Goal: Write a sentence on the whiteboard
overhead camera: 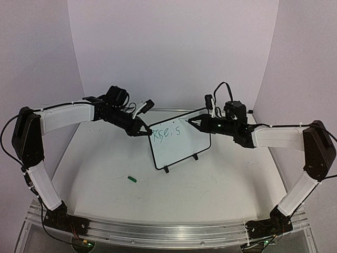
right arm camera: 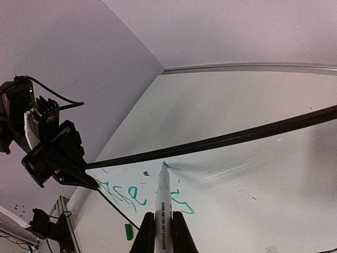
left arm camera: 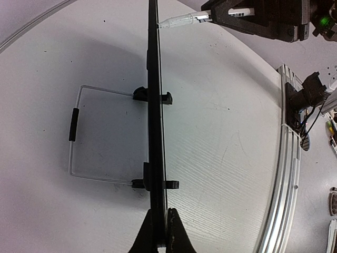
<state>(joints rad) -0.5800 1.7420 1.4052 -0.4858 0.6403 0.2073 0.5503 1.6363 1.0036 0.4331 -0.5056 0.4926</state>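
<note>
The whiteboard (overhead camera: 184,148) stands upright on its two black feet mid-table, tilted to face the right arm. The green sentence (overhead camera: 166,133) reads roughly "Rise, s" along its top. My left gripper (overhead camera: 143,130) is shut on the board's upper left edge; the left wrist view shows the board edge-on (left arm camera: 154,105) between the gripper's (left arm camera: 160,212) jaws. My right gripper (overhead camera: 190,122) is shut on a white marker (right arm camera: 163,195). Its green tip touches the board (right arm camera: 253,174) just under the top frame, right of the sentence (right arm camera: 131,195).
The marker's green cap (overhead camera: 131,179) lies on the table front left of the board. A wire stand (left arm camera: 73,116) props the board from behind. An aluminium rail (overhead camera: 158,229) runs along the near edge. Purple walls close in at the back and sides.
</note>
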